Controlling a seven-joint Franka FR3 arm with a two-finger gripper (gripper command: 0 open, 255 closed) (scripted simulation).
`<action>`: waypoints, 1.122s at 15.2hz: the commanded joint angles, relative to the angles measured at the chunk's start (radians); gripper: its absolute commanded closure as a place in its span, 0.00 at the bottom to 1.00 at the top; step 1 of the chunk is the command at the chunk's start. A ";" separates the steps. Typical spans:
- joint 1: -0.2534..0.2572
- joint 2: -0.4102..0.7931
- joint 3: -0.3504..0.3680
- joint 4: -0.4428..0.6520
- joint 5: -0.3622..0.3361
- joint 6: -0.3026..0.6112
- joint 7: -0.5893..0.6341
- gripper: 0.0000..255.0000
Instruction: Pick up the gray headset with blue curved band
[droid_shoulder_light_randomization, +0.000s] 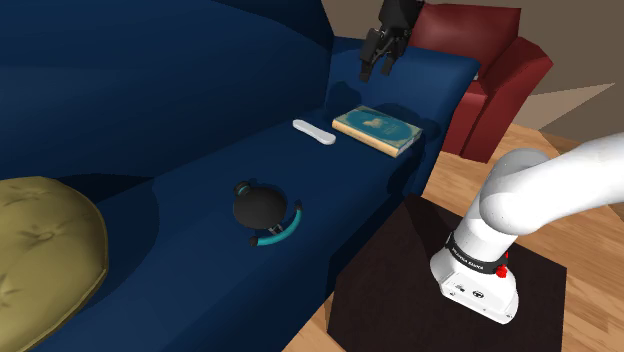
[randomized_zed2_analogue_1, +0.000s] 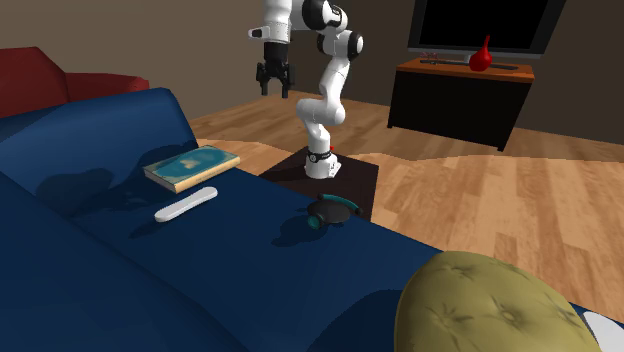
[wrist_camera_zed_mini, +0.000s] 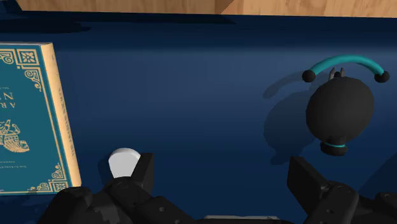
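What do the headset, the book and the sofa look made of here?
Headset: dark matte body, likely plastic, with a smooth teal band. Book: teal printed cover with gold ornament, pale page edge, so probably paper or board. Sofa: flat dark blue, rounded cushions, perhaps fabric; no weave shows.
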 joint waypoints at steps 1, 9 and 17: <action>0.000 0.000 0.000 0.000 0.000 0.000 0.000 0.00; 0.032 0.211 0.100 0.013 0.059 0.141 0.097 0.00; 0.058 0.465 0.194 0.093 0.083 0.263 0.195 0.00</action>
